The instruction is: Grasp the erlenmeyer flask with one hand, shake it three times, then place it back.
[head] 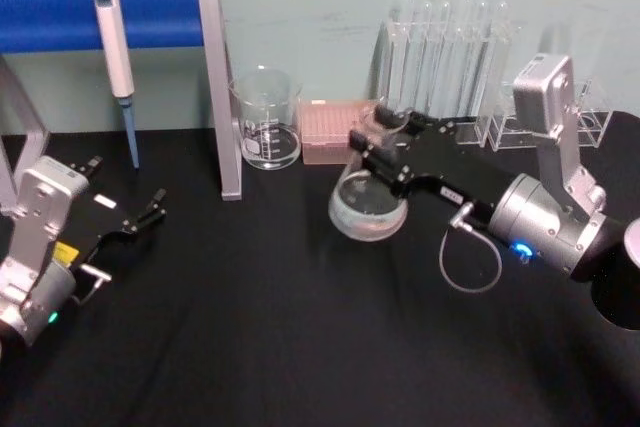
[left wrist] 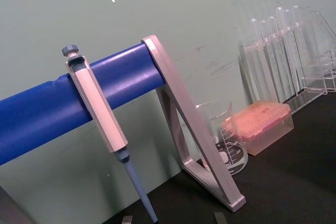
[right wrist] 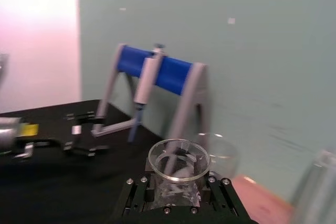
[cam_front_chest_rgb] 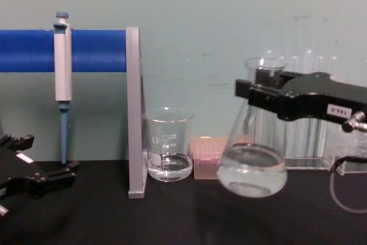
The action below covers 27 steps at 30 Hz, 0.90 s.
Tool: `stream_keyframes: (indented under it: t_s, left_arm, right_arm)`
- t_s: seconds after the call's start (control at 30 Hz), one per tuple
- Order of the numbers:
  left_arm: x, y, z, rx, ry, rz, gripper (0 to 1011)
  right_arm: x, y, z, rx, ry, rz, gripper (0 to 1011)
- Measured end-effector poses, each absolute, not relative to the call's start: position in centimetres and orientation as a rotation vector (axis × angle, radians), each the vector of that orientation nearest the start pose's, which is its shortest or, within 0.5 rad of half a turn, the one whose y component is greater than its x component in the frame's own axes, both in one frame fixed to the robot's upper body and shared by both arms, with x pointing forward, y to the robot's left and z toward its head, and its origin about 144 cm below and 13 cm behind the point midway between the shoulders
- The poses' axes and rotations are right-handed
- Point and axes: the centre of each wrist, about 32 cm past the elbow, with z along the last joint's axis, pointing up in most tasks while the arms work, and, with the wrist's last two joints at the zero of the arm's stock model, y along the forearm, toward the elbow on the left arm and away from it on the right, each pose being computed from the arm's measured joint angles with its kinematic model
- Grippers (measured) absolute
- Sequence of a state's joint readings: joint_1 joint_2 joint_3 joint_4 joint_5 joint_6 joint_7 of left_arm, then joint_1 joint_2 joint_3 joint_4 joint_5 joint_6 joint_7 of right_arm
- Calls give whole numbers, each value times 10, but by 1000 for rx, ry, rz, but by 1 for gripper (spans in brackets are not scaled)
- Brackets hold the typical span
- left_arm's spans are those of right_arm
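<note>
Black-covered table (head: 300, 347) recorded as the work surface. Five items noted standing directly on it, all along the far edge by the wall. Grey-framed stand with blue crossbar (head: 218, 77) set at 10 o'clock, one foot on the cover. Glass beaker (head: 268, 132) placed at 11 o'clock, just beside that foot. Pink box (head: 325, 135) seen at 12 o'clock, close by the beaker. Clear test-tube rack (head: 445, 57) located at 1 o'clock.
</note>
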<state>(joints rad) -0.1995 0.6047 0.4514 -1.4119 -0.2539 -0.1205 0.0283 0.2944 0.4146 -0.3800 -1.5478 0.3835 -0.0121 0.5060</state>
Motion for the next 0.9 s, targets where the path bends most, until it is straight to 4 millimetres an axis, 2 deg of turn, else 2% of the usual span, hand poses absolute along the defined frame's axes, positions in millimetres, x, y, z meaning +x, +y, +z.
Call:
stream_keyframes:
  t_s: [0.63, 0.9]
  left_arm:
    - [489, 310, 1140, 304, -285, 1248, 1001]
    - [489, 310, 1140, 305, -285, 1248, 1001]
  right_arm:
    - [518, -240, 1215, -25, -168, -325, 456]
    - [518, -241, 1215, -23, -161, -264, 456]
